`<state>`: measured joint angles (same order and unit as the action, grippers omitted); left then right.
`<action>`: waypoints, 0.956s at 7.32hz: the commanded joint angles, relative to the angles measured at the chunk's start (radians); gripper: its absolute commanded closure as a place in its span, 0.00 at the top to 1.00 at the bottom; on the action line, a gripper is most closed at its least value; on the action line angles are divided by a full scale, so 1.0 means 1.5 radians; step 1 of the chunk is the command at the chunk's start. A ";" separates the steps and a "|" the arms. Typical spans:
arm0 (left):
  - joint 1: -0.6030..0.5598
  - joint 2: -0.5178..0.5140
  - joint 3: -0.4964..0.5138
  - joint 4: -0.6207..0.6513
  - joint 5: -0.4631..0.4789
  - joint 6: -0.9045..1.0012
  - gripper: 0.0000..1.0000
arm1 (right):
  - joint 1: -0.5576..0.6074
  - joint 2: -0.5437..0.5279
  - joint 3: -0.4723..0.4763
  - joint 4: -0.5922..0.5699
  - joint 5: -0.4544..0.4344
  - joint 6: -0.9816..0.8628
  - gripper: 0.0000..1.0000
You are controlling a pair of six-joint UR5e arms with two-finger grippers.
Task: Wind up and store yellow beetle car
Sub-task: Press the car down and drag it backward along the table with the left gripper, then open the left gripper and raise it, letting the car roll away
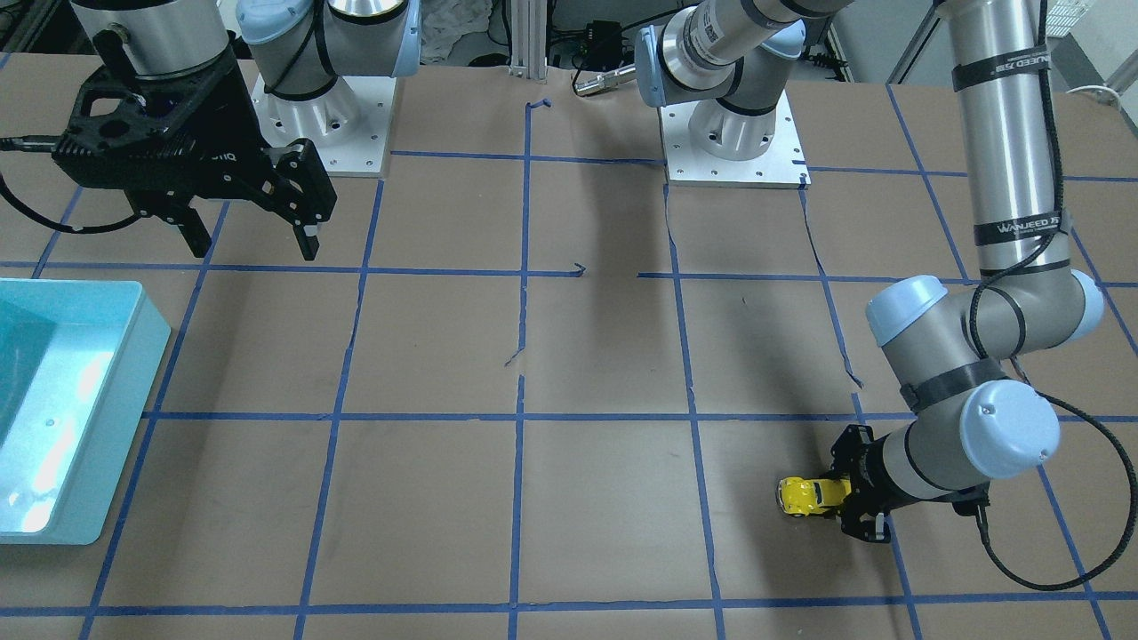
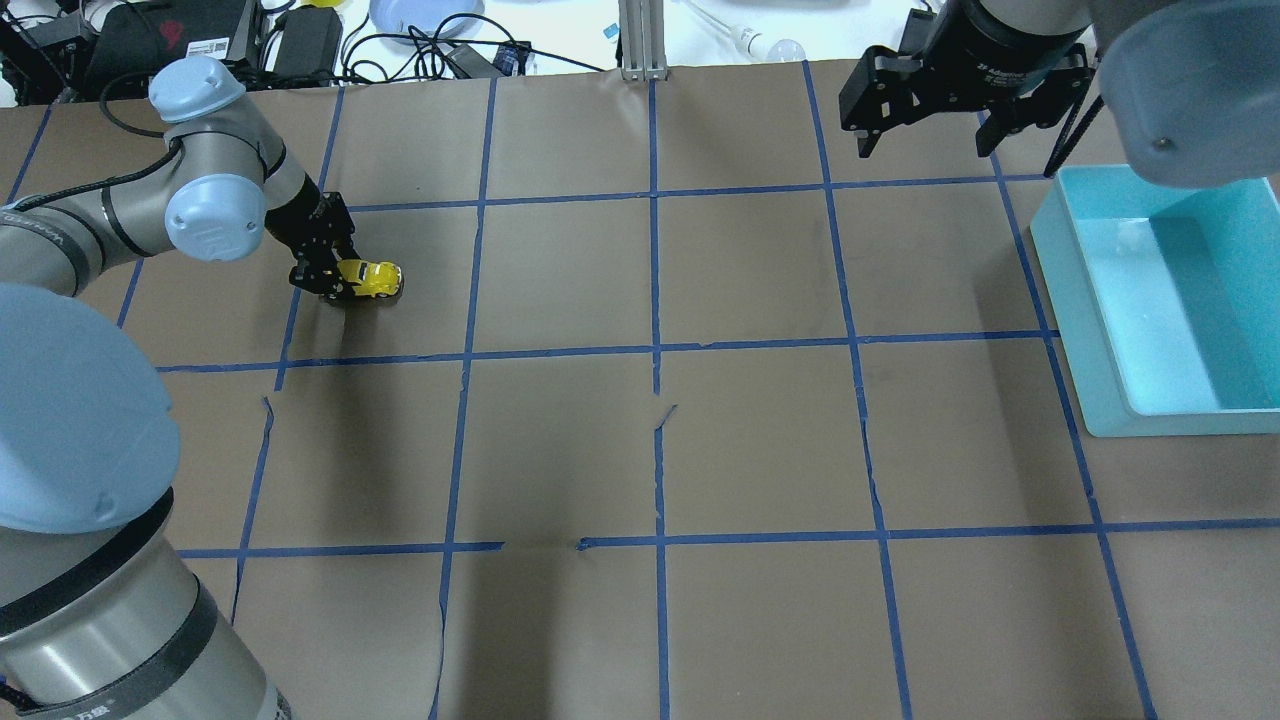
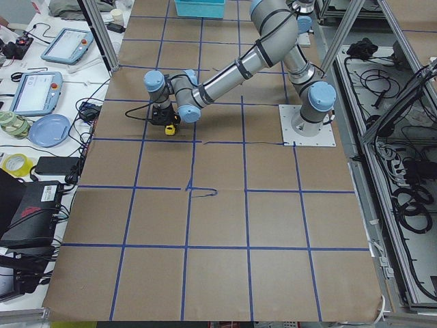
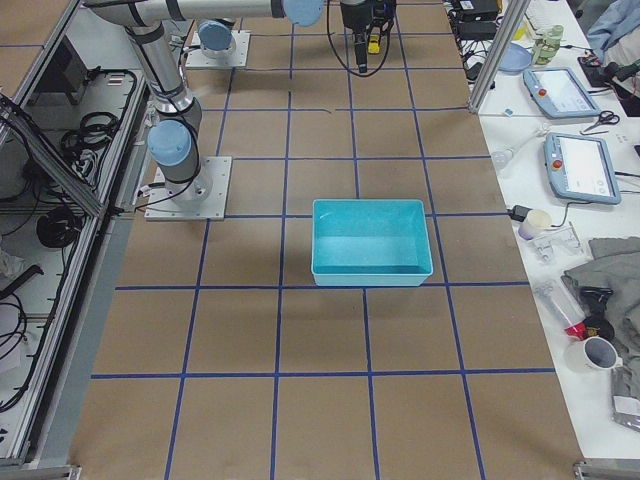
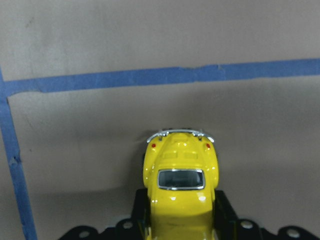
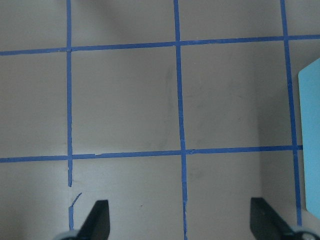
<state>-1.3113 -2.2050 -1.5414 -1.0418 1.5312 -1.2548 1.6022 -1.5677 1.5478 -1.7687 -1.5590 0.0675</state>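
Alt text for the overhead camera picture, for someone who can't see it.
The left gripper grips a small yellow toy car on a brown table with blue tape lines. The right gripper hangs open near a teal bin.

Left gripper point(image 2: 345, 281) low, clamped; right gripper point(image 1: 253, 249) raised, fingers point(image 1: 308, 233) spread.

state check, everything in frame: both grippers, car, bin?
left gripper: shut on the yellow beetle car, down at the table.
right gripper: open, empty, raised off the table.
yellow beetle car: upright, pinched by its sides.
teal bin: upright, empty.
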 commanded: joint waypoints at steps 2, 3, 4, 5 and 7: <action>-0.003 0.014 0.009 0.000 -0.009 -0.004 1.00 | 0.000 0.000 0.000 0.001 -0.001 0.000 1.00; -0.010 0.029 0.010 -0.009 -0.008 0.000 1.00 | 0.000 0.000 0.000 0.000 -0.001 0.000 1.00; -0.016 0.049 0.012 -0.027 -0.014 0.000 1.00 | 0.000 0.000 0.001 0.001 -0.001 0.000 1.00; -0.017 0.074 0.012 -0.058 -0.018 0.011 1.00 | 0.000 0.000 0.000 0.001 -0.001 0.000 1.00; -0.019 0.138 0.014 -0.091 -0.010 0.185 1.00 | 0.000 0.000 0.001 0.001 -0.001 0.000 1.00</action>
<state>-1.3370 -2.0583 -1.5222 -1.1437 1.5102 -1.1312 1.6014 -1.5678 1.5482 -1.7679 -1.5600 0.0675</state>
